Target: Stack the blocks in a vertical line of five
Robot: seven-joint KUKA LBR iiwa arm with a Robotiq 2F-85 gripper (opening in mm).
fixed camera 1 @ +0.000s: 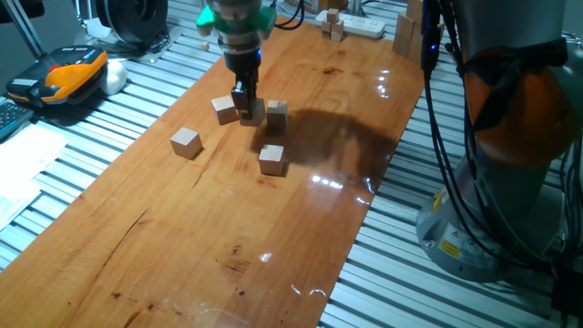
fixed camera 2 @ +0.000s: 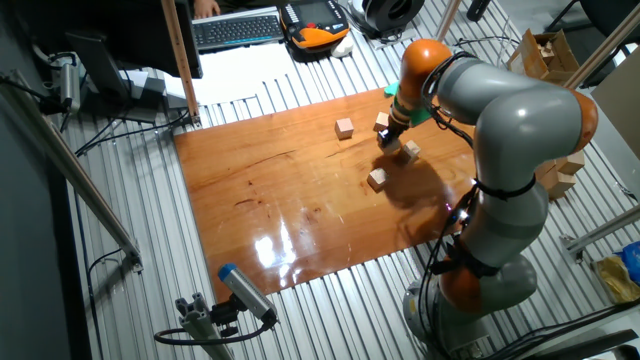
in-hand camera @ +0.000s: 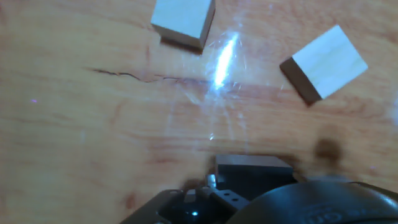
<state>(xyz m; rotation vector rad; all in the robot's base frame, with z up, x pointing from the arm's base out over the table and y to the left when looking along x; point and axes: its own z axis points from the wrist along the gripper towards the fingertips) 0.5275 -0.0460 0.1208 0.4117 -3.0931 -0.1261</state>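
Blocks lie scattered on the wooden counter [fixed camera 1: 182, 237], a few stacked at the far end. The end effector [fixed camera 1: 244, 107] points straight down in the upper middle of one fixed view, its tips raised above the counter surface and closed on one block [fixed camera 1: 254, 113], which sits partly hidden behind the fingers, and the hand view shows a dark finger tip [in-hand camera: 254, 165] at the bottom edge. Just left of the end effector a second block [fixed camera 1: 224, 109] rests on the counter, and just right of it a third block [fixed camera 1: 277, 111] sits close by. Lower in the frame, a fourth block [fixed camera 1: 272, 159] stands apart from that cluster, and a fifth block [fixed camera 1: 186, 142] lies farther to the left, well apart from the rest. The hand view shows two cubes near its top edge, one at the upper middle [in-hand camera: 183, 22] and one turned at an angle at the upper right [in-hand camera: 326, 62]. In the other fixed view the grey and orange arm [fixed camera 2: 520, 130] bends over the counter from the right.
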